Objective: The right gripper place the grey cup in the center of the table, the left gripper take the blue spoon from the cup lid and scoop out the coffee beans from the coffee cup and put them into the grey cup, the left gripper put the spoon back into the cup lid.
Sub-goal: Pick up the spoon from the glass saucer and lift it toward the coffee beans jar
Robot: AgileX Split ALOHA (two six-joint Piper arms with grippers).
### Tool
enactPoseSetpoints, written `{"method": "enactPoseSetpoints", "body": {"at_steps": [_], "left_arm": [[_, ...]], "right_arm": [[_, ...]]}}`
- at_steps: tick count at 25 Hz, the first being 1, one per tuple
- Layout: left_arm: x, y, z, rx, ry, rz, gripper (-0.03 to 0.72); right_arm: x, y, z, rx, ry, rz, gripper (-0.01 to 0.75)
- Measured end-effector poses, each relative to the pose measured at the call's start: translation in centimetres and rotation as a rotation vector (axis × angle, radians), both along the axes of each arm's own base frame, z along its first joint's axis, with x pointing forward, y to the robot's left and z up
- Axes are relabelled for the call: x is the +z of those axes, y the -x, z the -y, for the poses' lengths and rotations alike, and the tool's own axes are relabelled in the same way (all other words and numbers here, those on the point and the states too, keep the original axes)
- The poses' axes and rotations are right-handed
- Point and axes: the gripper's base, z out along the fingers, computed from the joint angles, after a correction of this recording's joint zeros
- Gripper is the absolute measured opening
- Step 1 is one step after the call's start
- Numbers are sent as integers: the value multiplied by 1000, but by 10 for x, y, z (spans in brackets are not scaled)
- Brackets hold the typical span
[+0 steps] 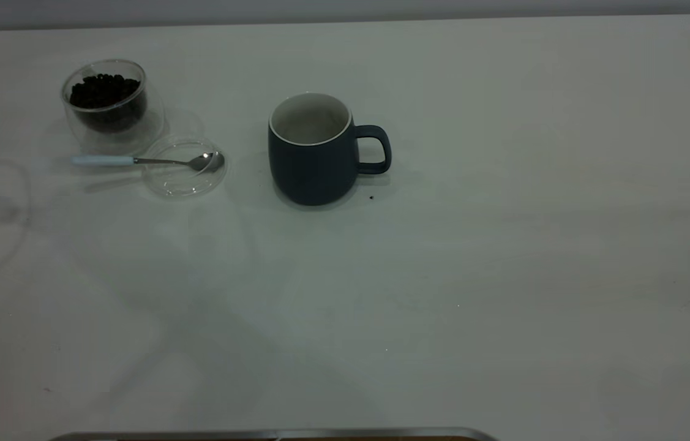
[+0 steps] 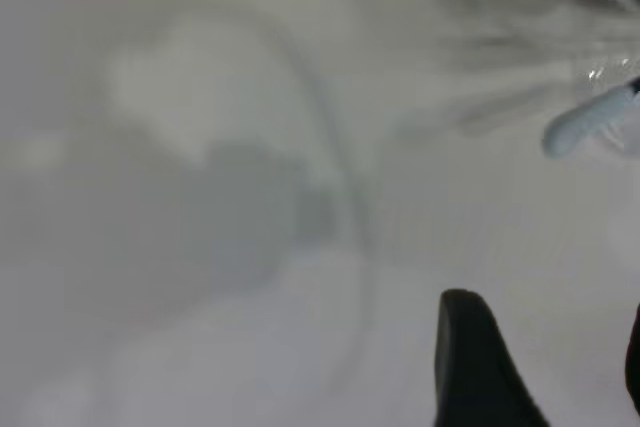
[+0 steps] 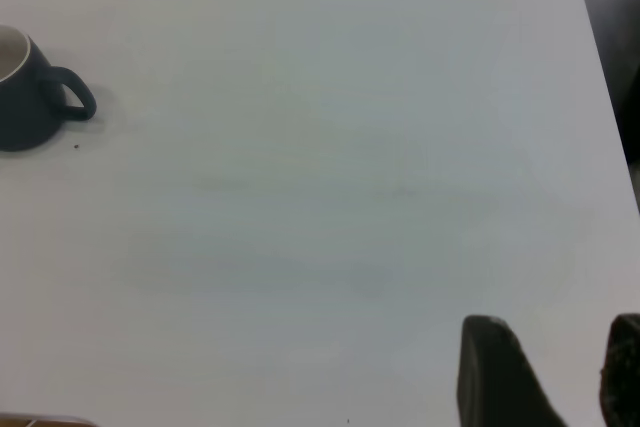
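Fingers [image 2: 475,367] of the left gripper [image 2: 555,372] are spread and hold nothing, near the pale handle of the blue spoon [image 1: 136,161]. The right gripper [image 3: 550,377] is partly closed, well apart from the grey cup [image 1: 314,150] at the surface [image 1: 504,245] centre. Spoon bowl rests in the cup lid [image 1: 184,166], just beside the coffee cup [image 1: 111,104] with the coffee beans [image 1: 104,90]. Risk, I judge: a clumsy pinch could drag the light lid or knock the glass.
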Motion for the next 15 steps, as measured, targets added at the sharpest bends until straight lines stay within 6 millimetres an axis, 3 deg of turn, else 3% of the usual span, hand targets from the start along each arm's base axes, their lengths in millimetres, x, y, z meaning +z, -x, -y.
{"method": "enactPoseSetpoints", "body": {"at_steps": [5,11,15], "left_arm": [[-25,-12,2,-45,32,110,438],[-53,-14,8,-27,126,110,591],[-73,-11,10,-36,150,66,619]], "right_arm": [[0,0,0,0,0,0,290],[0,0,0,0,0,0,290],[0,0,0,0,0,0,290]]}}
